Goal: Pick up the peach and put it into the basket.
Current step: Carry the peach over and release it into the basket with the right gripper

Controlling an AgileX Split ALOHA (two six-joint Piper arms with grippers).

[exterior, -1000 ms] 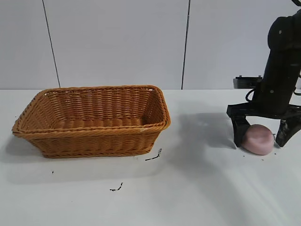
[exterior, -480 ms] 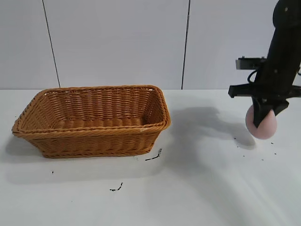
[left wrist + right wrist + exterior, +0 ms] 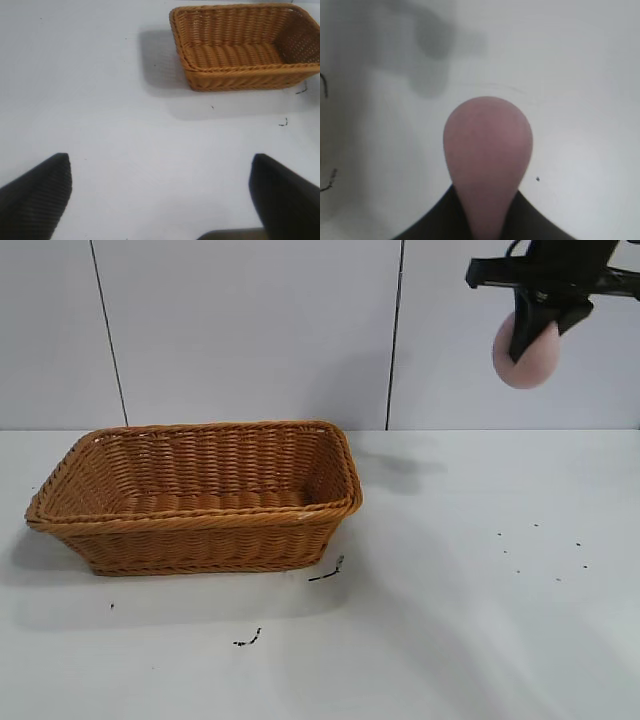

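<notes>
The pale-pink peach (image 3: pixel 527 355) hangs high in the air at the upper right of the exterior view, squeezed between the fingers of my right gripper (image 3: pixel 530 328), which is shut on it. In the right wrist view the peach (image 3: pixel 487 150) bulges out from between the two dark fingers, pinched narrow at the grip, with the white table far below. The orange-brown wicker basket (image 3: pixel 200 540) stands on the table at the left, well away from the peach. My left gripper (image 3: pixel 160 200) is open over bare table, with the basket (image 3: pixel 240 82) farther off.
A white table (image 3: pixel 450 640) carries small black scraps (image 3: pixel 327 573) and specks near the basket's front right corner and on the right. A pale panelled wall stands behind.
My right gripper has shut on the peach, lifted it off the table and carried it high up, slightly leftward. The basket has not moved.
</notes>
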